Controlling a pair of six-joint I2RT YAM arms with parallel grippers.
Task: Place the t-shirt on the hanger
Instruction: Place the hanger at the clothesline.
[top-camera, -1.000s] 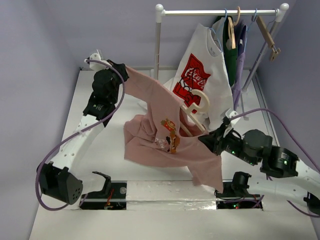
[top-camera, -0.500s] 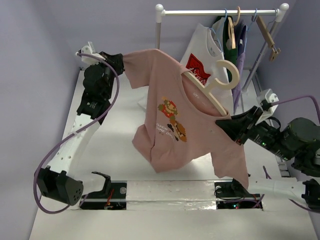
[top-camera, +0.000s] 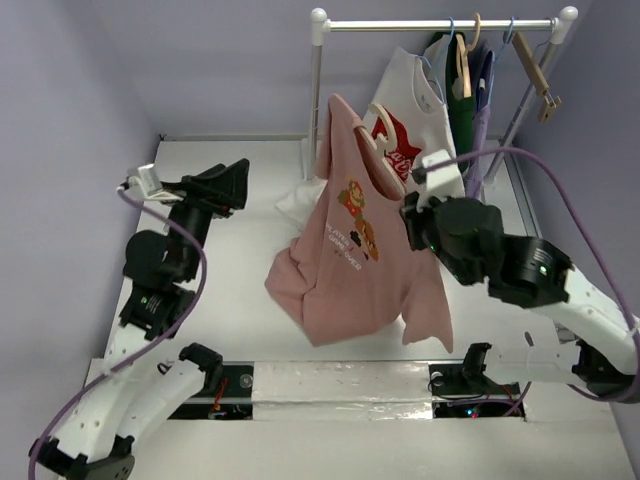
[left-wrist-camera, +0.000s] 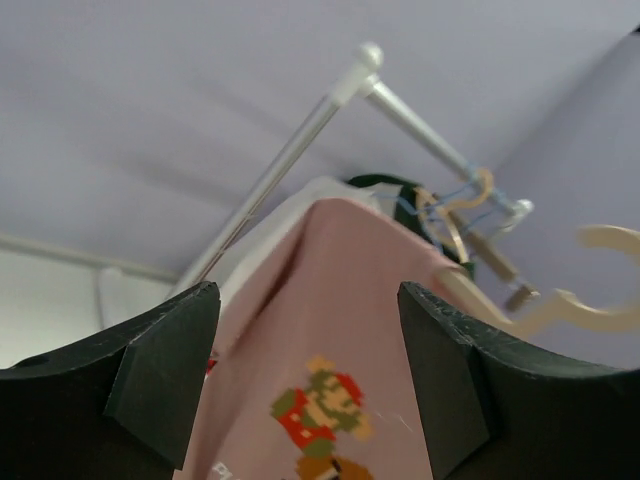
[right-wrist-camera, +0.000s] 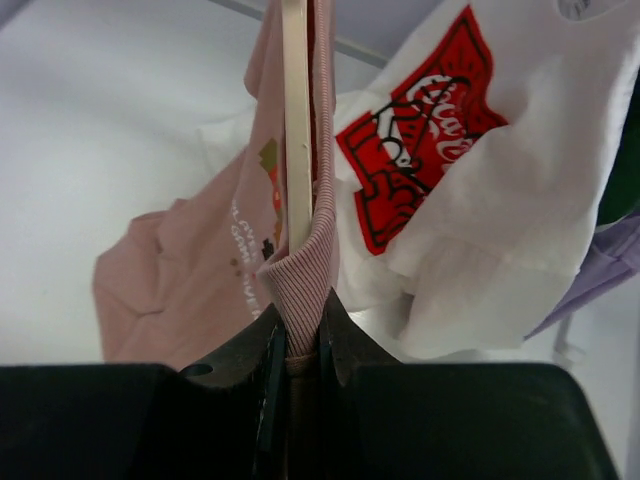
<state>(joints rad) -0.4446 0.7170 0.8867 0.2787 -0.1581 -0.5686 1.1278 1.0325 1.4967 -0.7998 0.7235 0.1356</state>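
Note:
The dusty-pink t-shirt (top-camera: 350, 270) hangs in the air in front of the rack, its cartoon print facing left. The cream hanger (top-camera: 380, 146) sits inside its neck, with its hook and a straight arm showing at the collar. My right gripper (top-camera: 408, 218) is shut on the ribbed collar (right-wrist-camera: 300, 270) together with the hanger (right-wrist-camera: 297, 150), which runs edge-on up from the jaws. My left gripper (top-camera: 238, 175) stands open to the left of the shirt, apart from it. In the left wrist view the t-shirt (left-wrist-camera: 340, 300) and the hanger's hook (left-wrist-camera: 600, 290) lie beyond the open left gripper (left-wrist-camera: 308, 292).
A clothes rack (top-camera: 440, 24) stands at the back right. On it hang a white t-shirt with a red logo (top-camera: 430, 110), a dark green garment (top-camera: 462, 110), a brown wooden hanger (top-camera: 535, 65) and thin blue hangers. The white table (top-camera: 230, 300) lies below.
My left gripper has opened, let go of the shirt's sleeve and drawn back toward the front. The right arm has swung the hanger and shirt toward the rack, and the shirt now hangs freely.

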